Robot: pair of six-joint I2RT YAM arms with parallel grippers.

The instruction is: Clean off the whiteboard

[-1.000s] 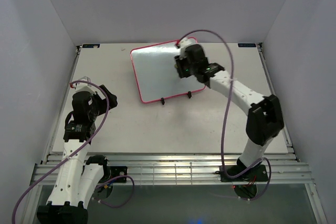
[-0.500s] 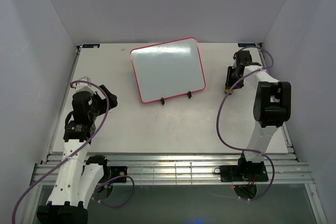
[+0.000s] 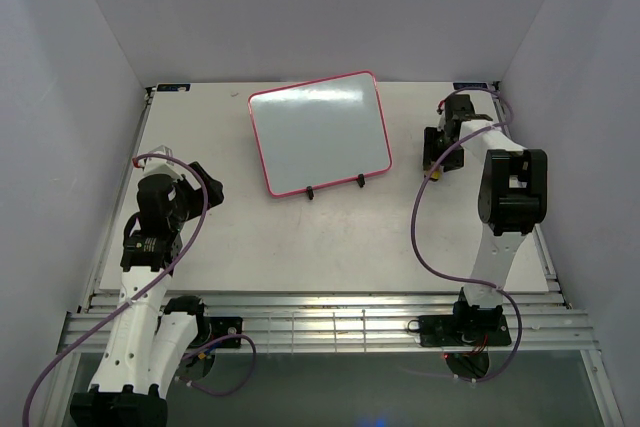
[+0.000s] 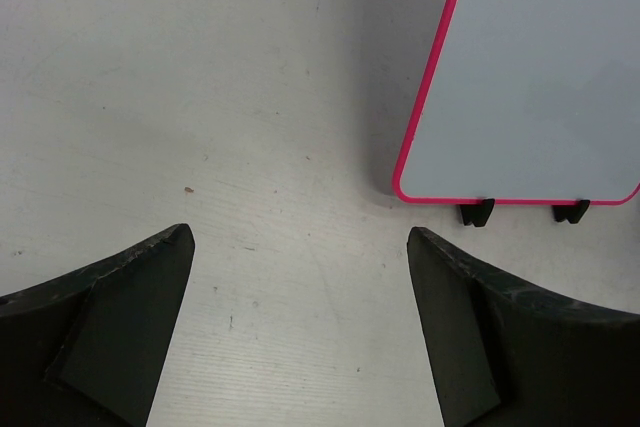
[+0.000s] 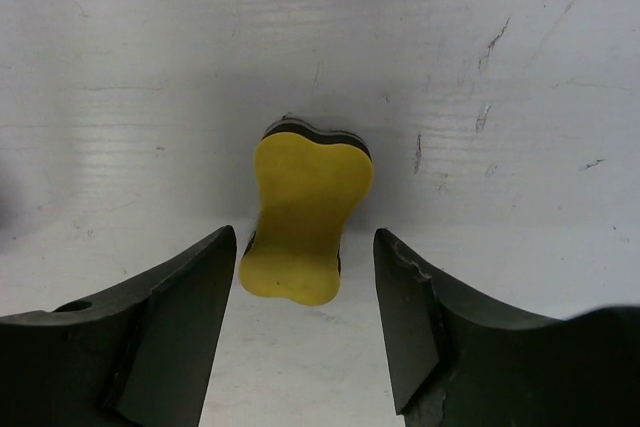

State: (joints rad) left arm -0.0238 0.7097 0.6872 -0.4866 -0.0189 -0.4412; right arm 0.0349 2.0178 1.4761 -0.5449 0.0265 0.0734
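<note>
1. While the whiteboard [image 3: 318,135] sits propped on its black stand [image 3: 312,193] at the far middle of the table [image 3: 300,237], its face plain white, both arms are apart from it.
2. Right gripper [image 5: 305,242]: fingers released, standing either side of a yellow eraser [image 5: 303,207] on the table, right of the board.
3. Left gripper [image 4: 300,237]: spread wide, holding nothing, near left of the board.

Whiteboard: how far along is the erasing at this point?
Done: the whiteboard shows no marks, its surface clean inside the pink frame. In hand: the right gripper stands open around the yellow eraser, which lies on the table right of the board. The left gripper is open, holding nothing. Left: seemingly only pulling the right gripper away.
</note>
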